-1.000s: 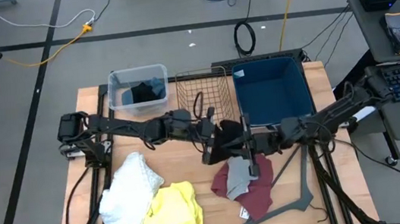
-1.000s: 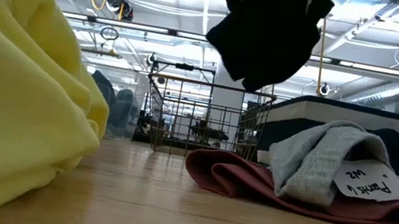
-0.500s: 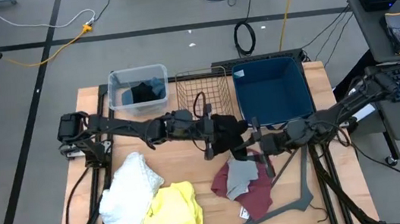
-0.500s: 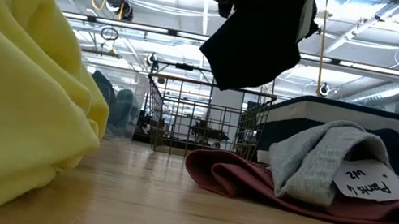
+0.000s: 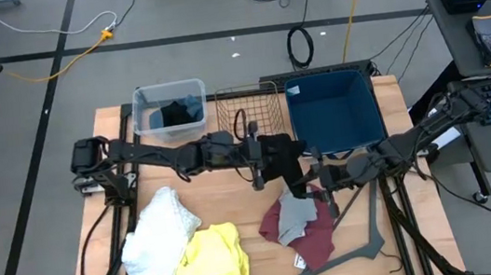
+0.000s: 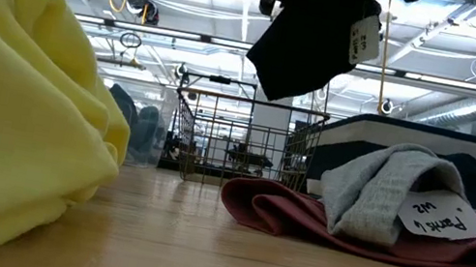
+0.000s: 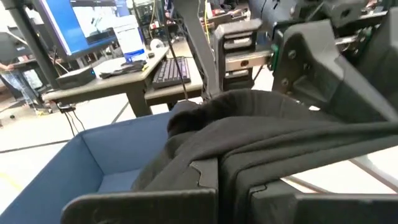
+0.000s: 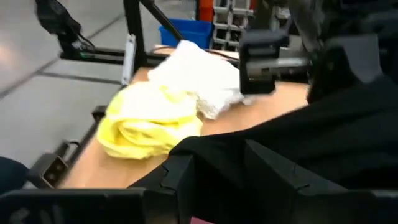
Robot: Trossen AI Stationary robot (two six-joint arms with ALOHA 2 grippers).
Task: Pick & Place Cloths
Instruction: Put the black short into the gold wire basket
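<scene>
A black cloth (image 5: 283,163) with a white tag (image 6: 364,40) hangs in the air above the table's middle, in front of the blue bin (image 5: 335,117). My left gripper (image 5: 265,158) reaches in from the left and is shut on it. My right gripper (image 5: 310,182) is open just to the cloth's right, its fingers (image 8: 177,177) either side of dark fabric (image 8: 323,137). A white cloth (image 5: 159,233) and a yellow cloth (image 5: 212,259) lie near left. A grey cloth (image 5: 291,218) lies on a maroon cloth (image 5: 313,232). My left gripper pinches a bunched fold of the black cloth (image 7: 230,146) between its two fingers. The fingers lie level and come from the table's left. The cloth is lifted clear and hangs slack below them (image 6: 303,52). Whether my right gripper touches the cloth, I cannot tell.
A clear tub (image 5: 167,98) holding dark cloths, a wire basket (image 5: 247,114) and the blue bin stand along the far edge. A dark grey hanger (image 5: 363,236) lies at the near right beside the maroon cloth. Bare wood shows between the piles.
My right gripper has moved lower beside the black cloth, opened a little and tipped its wrist. The cloth now hangs narrower from my left gripper, a little nearer the far edge, and its white tag has swung into sight.
</scene>
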